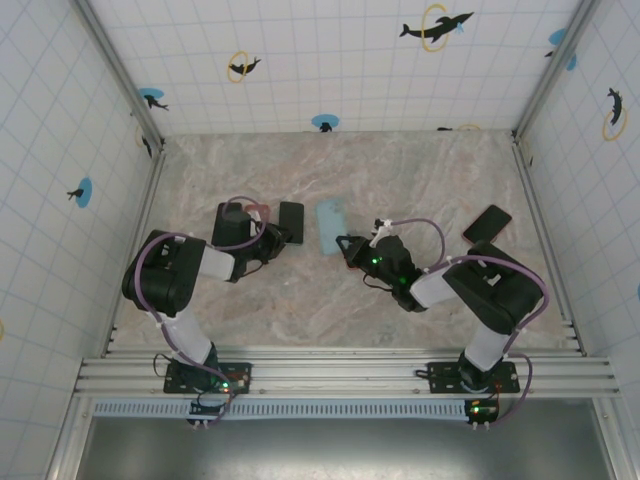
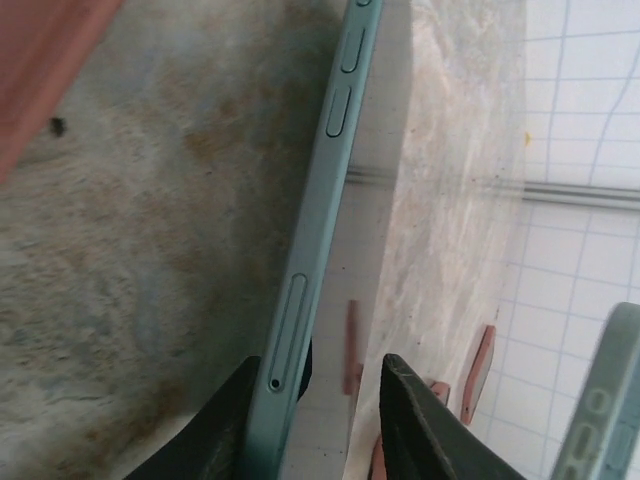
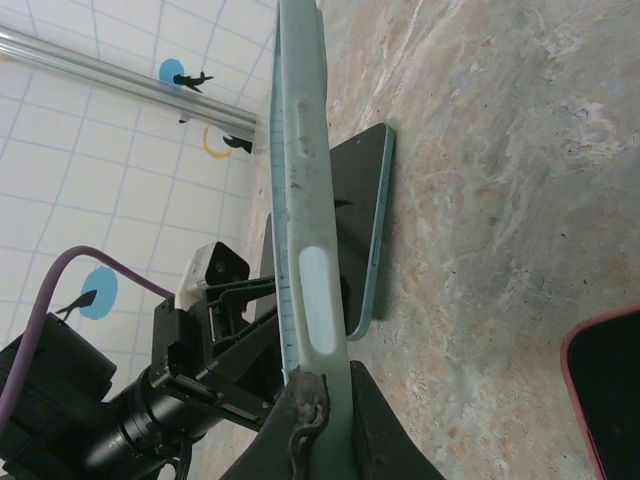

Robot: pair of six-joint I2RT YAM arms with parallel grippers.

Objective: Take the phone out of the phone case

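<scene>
Right gripper [image 3: 325, 390] clenched on case [image 3: 300, 200] end | left gripper [image 2: 322, 368] open around phone [image 2: 310, 260] (edge-on) | phone just left of case, long axes parallel, seemingly apart.

At your open left gripper [image 2: 325, 380], whose fingers [image 2: 425, 425] are matt black plastic, the phone [image 2: 320, 250] shows a smooth, satin green frame, and the face beside that frame is glossy enough to mirror the wall tiles. In your right gripper [image 3: 325, 395], the phone case [image 3: 305, 200] looks like soft matt plastic, pale blue-green and lightly scuffed, while the pad [image 3: 305, 420] pressed against it is rough and frayed. Beneath both tools, the table [image 3: 500, 150] is smooth, stone-patterned and low in sheen.
</scene>
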